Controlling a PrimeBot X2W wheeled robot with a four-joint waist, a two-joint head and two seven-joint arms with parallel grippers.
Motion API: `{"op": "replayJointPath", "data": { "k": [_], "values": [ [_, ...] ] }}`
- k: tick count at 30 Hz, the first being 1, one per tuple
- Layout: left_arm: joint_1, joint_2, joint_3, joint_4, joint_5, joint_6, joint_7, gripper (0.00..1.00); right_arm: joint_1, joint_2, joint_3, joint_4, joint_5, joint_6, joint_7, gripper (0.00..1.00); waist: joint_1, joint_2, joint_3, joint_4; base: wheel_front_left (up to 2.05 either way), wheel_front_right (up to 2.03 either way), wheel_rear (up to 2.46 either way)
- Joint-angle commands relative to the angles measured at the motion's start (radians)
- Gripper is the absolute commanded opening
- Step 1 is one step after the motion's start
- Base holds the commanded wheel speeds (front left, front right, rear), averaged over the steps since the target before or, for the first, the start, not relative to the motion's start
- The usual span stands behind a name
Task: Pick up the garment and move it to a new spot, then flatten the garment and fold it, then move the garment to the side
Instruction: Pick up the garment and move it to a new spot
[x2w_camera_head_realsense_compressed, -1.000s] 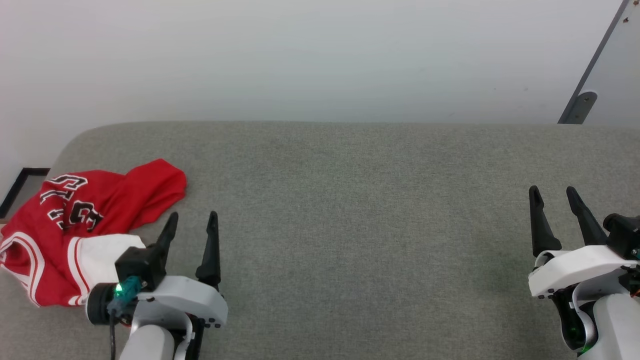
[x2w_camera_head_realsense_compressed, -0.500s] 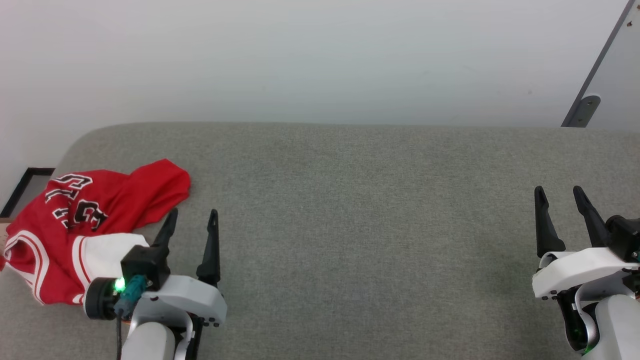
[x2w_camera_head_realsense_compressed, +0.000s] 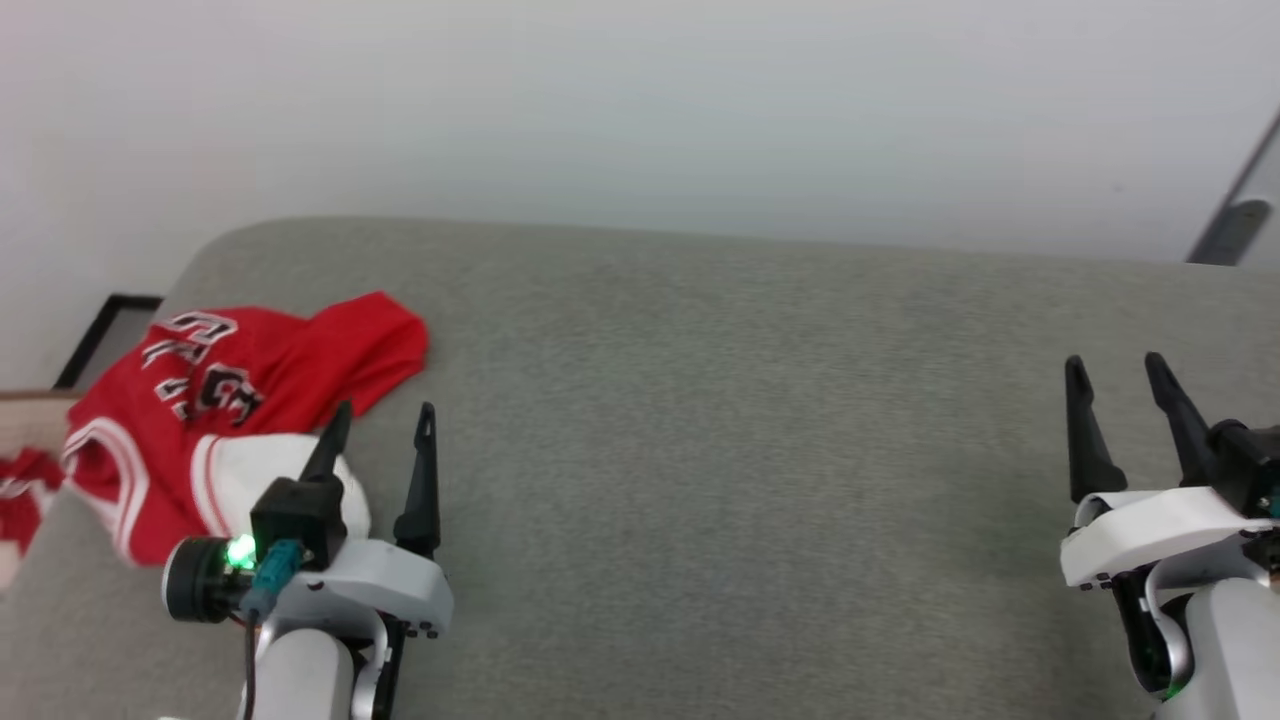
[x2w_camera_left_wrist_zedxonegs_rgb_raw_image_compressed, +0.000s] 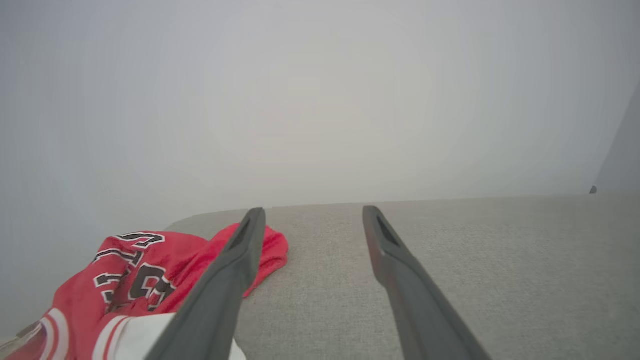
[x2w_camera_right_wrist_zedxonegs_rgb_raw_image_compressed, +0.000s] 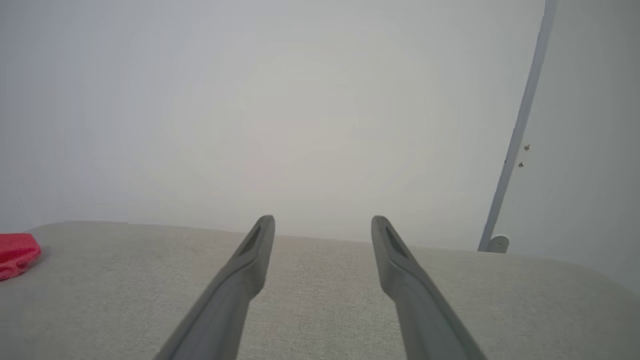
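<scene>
Shows the garment (x2w_camera_head_realsense_compressed: 250, 390) crumpled at the left end of the grey pad (x2w_camera_head_realsense_compressed: 700, 450), lettering upward. Shows the left gripper (x2w_camera_head_realsense_compressed: 385, 412) released and empty near that end, and the right gripper (x2w_camera_head_realsense_compressed: 1112, 362) likewise released and empty over the pad's right end.

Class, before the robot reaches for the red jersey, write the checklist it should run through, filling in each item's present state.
1. Open, empty left claw: ok.
2. Open, empty right claw: ok.
3. Reachable red jersey: ok, just left of the left claw's fingers.
4. Jersey flat: not ok, crumpled.
5. Bare grey fabric surface for a new spot: ok.
6. Jersey's far-left edge fully supported: not ok, partly over the pad's edge.
</scene>
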Motion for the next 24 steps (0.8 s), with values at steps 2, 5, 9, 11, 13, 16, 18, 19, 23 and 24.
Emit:
{"op": "replayJointPath", "data": {
  "k": [2,5,9,11,13,16,18,19,23,24],
  "values": [
    [-0.003,-0.007,0.014,0.011,0.005,0.014,0.0,1.0,-0.007,-0.004,0.027,-0.009,0.007,-0.001,-0.005,1.0,0.0,0.0,0.025,0.078,0.0,0.0,0.0],
    [0.006,-0.011,0.022,0.013,0.004,0.017,0.0,1.0,-0.009,-0.003,0.047,-0.014,0.011,-0.001,-0.005,1.0,0.0,0.0,0.031,0.112,0.0,0.0,0.0],
    [0.026,-0.023,0.036,0.004,0.003,0.027,0.0,1.0,-0.014,0.002,0.083,-0.022,0.019,-0.001,-0.005,1.0,0.0,0.0,0.037,0.183,0.0,0.0,0.0],
    [0.037,-0.029,0.045,-0.002,-0.002,0.034,0.0,1.0,-0.016,0.004,0.101,-0.026,0.022,-0.001,-0.005,1.0,0.0,0.0,0.04,0.218,0.0,0.0,0.0],
    [0.047,-0.037,0.051,-0.007,-0.004,0.039,0.0,1.0,-0.014,0.007,0.11,-0.03,0.025,-0.001,-0.005,1.0,0.0,0.0,0.041,0.255,0.0,0.0,0.0],
    [0.064,-0.048,0.068,-0.021,-0.01,0.049,0.0,1.0,-0.014,0.015,0.14,-0.033,0.033,-0.001,-0.005,1.0,0.0,0.0,0.04,0.301,0.0,0.0,0.0],
    [0.076,-0.055,0.073,-0.026,-0.013,0.052,0.0,1.0,-0.015,0.019,0.157,-0.029,0.036,-0.001,-0.005,1.0,0.0,0.0,0.038,0.331,0.0,0.0,0.0],
    [0.08,-0.058,0.075,-0.029,-0.013,0.052,0.0,1.0,-0.016,0.021,0.167,-0.026,0.038,-0.001,-0.005,1.0,0.0,0.0,0.037,0.345,0.0,0.0,0.0],
    [0.102,-0.068,0.093,-0.043,-0.023,0.062,0.0,1.0,-0.026,0.033,0.201,-0.012,0.047,-0.001,-0.005,1.0,0.0,0.0,0.026,0.398,0.0,0.0,0.0],
    [0.11,-0.071,0.097,-0.047,-0.025,0.069,0.0,1.0,-0.03,0.037,0.208,-0.011,0.048,-0.001,-0.005,1.0,0.0,0.0,0.024,0.41,0.0,0.0,0.0]
  ]
}}
